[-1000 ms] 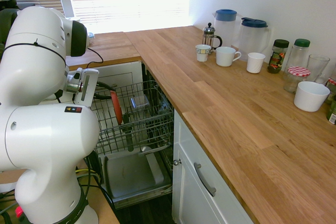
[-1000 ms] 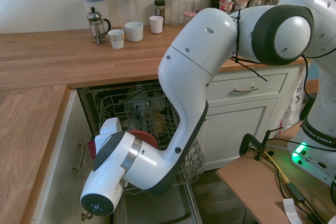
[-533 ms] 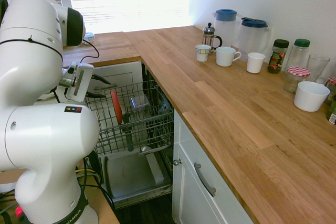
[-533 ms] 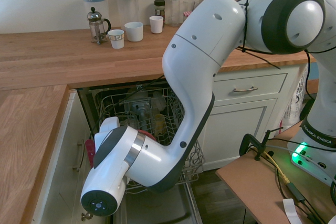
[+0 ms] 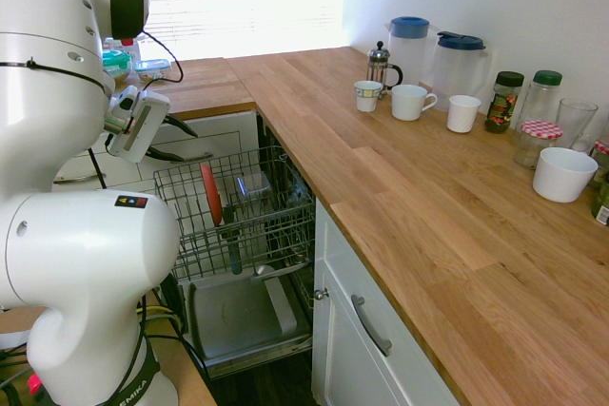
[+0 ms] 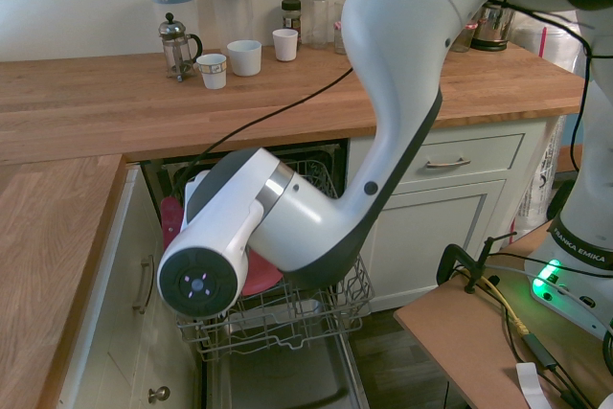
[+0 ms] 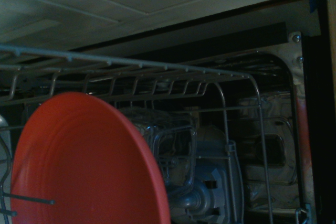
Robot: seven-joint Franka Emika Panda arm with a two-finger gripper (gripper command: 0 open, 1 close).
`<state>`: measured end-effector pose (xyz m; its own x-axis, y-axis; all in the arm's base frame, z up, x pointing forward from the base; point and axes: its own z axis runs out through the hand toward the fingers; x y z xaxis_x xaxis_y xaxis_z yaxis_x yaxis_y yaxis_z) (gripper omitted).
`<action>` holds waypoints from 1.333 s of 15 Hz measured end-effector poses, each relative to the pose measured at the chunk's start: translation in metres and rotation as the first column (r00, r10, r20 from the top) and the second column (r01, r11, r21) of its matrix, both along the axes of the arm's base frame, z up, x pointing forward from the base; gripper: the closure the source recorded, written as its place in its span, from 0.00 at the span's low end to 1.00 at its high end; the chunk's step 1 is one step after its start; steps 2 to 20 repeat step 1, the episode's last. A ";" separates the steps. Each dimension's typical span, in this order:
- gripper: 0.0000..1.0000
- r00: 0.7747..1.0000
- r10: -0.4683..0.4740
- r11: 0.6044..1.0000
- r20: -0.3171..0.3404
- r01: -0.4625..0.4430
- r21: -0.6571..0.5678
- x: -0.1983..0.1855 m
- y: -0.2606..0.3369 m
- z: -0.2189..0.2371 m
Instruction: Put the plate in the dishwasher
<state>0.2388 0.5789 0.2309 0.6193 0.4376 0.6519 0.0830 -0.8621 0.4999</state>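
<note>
The coral-red plate (image 5: 209,194) stands on edge between the tines of the grey wire rack (image 5: 271,225) pulled out of the open dishwasher (image 5: 238,316). My gripper (image 5: 188,146) hangs above and to the left of the plate, apart from it, with its dark fingers open and nothing between them. From the other side the arm's big joint covers the gripper, and only red slivers of the plate (image 6: 171,219) show behind it. The wrist view looks at the plate (image 7: 79,166) upright in the rack.
White drawers (image 5: 366,330) flank the dishwasher under the wooden counter (image 5: 409,187). On the counter stand mugs (image 5: 411,102), a French press (image 5: 382,66), two jugs (image 5: 461,64), jars and a white bowl (image 5: 563,174). The lowered door lies below the rack.
The gripper opened and let go of the plate, then rose up and back from the rack. The plate stays standing on edge in the rack.
</note>
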 end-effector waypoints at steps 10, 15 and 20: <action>0.00 1.000 -0.009 1.000 -0.013 0.009 0.014 0.003 -0.007 0.007; 0.00 1.000 -0.009 1.000 -0.013 0.009 0.014 0.003 -0.007 0.007; 0.00 1.000 -0.009 1.000 -0.013 0.009 0.014 0.003 -0.007 0.007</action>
